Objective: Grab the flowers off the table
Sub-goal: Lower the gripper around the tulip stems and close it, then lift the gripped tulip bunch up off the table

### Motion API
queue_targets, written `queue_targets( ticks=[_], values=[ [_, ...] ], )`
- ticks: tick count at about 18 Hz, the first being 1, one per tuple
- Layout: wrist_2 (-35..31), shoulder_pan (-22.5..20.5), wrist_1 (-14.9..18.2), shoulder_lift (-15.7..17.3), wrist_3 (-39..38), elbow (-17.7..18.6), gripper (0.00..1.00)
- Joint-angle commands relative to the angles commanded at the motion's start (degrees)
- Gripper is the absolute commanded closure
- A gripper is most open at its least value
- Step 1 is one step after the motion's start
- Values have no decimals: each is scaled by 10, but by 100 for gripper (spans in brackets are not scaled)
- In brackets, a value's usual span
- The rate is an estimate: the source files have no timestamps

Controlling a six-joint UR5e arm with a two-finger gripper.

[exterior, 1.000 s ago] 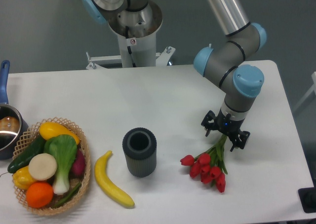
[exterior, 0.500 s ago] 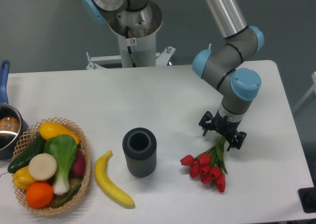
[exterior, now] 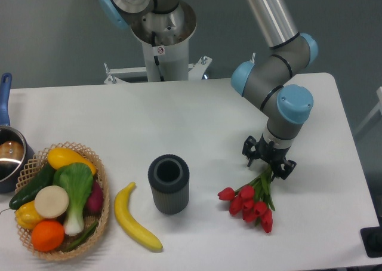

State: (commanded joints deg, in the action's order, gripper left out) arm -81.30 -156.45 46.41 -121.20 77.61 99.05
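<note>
**Gripper at the stem ends of red tulips**

While a bunch of red tulips with long green stems (exterior: 253, 202) lies flat on the smooth white rectangular tabletop (exterior: 179, 122), the black two-finger gripper (exterior: 268, 163) sits over the stem ends, fingers spread to either side; whether they touch the stems cannot be told. Beyond the blooms, farther from the fingers, stand a dark ribbed cylindrical cup (exterior: 169, 184), a yellow banana (exterior: 135, 219) and a woven wicker basket (exterior: 102, 190).

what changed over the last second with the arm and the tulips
The tool barely moved in the picture, staying over the stem end of the bunch of red tulips with green stems. Whether it grips the stems cannot be told. The tulips, dark ribbed cylinder and yellow banana stayed put.
</note>
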Motion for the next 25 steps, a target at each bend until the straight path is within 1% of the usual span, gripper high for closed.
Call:
queue_targets(
  ticks=[2, 4, 6, 7, 9, 10, 13, 14, 16, 19, 22, 25],
  values=[
    [0, 1, 0, 0, -1, 1, 53],
    [0, 1, 0, 0, -4, 1, 58],
    [0, 1, 0, 0, -9, 0, 66],
    [0, 1, 0, 0, -10, 0, 68],
    [1, 1, 0, 1, -10, -2, 68],
    [1, 1, -1, 3, -11, -2, 71],
    [4, 0, -1, 8, -25, -7, 75],
    [4, 0, -1, 10, -32, -9, 78],
    [4, 0, 0, 18, -39, -8, 79],
    [19, -3, -1, 41, -40, -9, 79],
    [72, -9, -1, 78, -50, -9, 79],
    [132, -11, -1, 114, -82, -10, 79]
  ],
)
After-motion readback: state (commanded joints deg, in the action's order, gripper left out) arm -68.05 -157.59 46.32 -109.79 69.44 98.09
